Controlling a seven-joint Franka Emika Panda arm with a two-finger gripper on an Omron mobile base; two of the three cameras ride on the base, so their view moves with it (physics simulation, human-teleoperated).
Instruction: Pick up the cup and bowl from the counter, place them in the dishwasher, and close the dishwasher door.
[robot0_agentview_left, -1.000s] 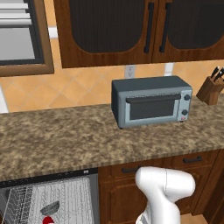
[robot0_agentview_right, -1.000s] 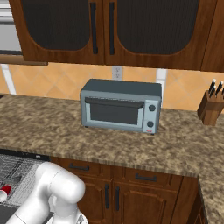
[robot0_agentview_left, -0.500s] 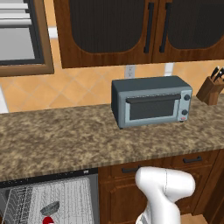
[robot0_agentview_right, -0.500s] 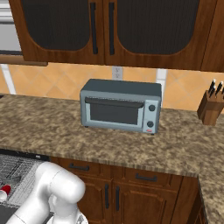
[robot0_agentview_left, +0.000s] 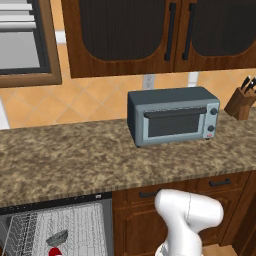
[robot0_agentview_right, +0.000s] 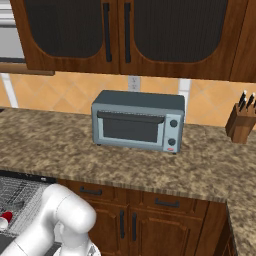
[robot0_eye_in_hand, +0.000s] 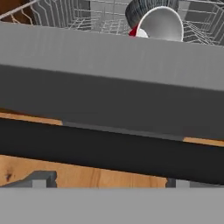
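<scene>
one small red tapered cup (robot0_agentview_left: 54, 251) and one shallow grey bowl (robot0_agentview_left: 57, 236) in the white wire rack of the open dishwasher (robot0_agentview_left: 75, 227), lower left | hand view: dark grey dishwasher door (robot0_eye_in_hand: 109, 83) with black bar handle (robot0_eye_in_hand: 109, 151) close up | white arm bent low, gripper (robot0_eye_in_hand: 109, 183) fingers wide apart, empty | one grey toaster oven (robot0_agentview_left: 172, 116) on brown granite counter (robot0_agentview_left: 75, 160)

The counter (robot0_agentview_left: 75, 160) bears a toaster oven (robot0_agentview_left: 172, 116).

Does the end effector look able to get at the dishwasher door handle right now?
Probably yes: the open end effector faces the black bar handle of the dishwasher door, with nothing between them.
</scene>
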